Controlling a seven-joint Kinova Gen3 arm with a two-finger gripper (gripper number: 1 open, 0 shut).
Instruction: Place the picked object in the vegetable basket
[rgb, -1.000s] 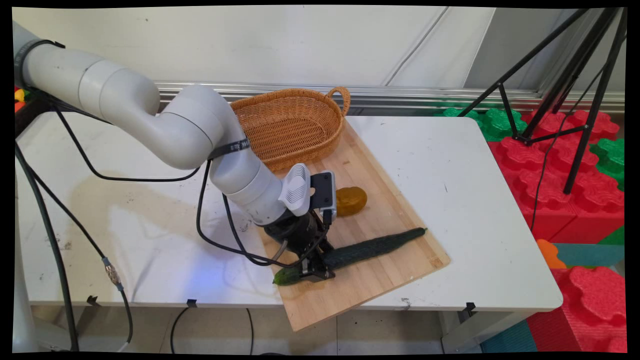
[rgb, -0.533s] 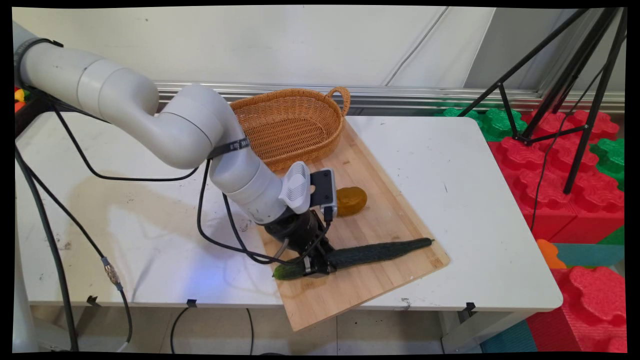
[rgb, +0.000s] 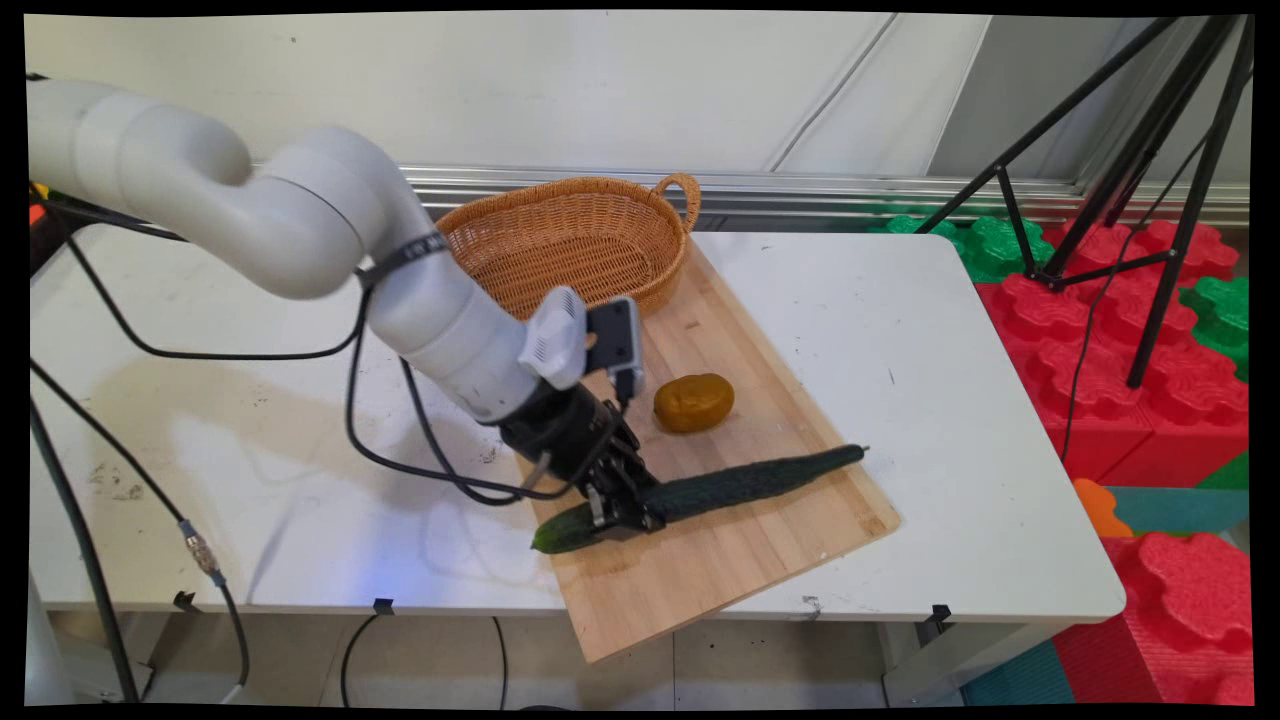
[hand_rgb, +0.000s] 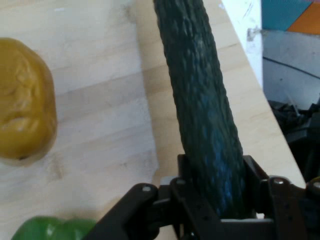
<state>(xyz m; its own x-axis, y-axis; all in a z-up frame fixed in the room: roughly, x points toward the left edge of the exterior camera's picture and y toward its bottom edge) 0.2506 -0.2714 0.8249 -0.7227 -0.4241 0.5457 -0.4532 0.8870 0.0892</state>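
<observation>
A long dark green cucumber (rgb: 740, 482) (hand_rgb: 200, 100) is held near its paler left end by my gripper (rgb: 622, 508) (hand_rgb: 212, 200), which is shut on it. The cucumber hangs slightly above the wooden cutting board (rgb: 740, 560) (hand_rgb: 100, 125), casting a shadow, with its far tip toward the board's right edge. A brownish yellow potato (rgb: 693, 402) (hand_rgb: 22, 102) lies on the board just behind the gripper. In the hand view the cucumber runs up from between the fingers.
A wicker basket (rgb: 570, 245) stands at the board's far end, behind the arm. A green object (hand_rgb: 50, 229) shows at the hand view's bottom left. Black tripod legs (rgb: 1130, 150) and red and green foam blocks (rgb: 1150, 400) stand right of the table.
The arm has risen and shifted left with the cucumber gripped. The cucumber's far end swung and lifted off the board. The potato, earlier partly hidden by the wrist, now shows whole.
</observation>
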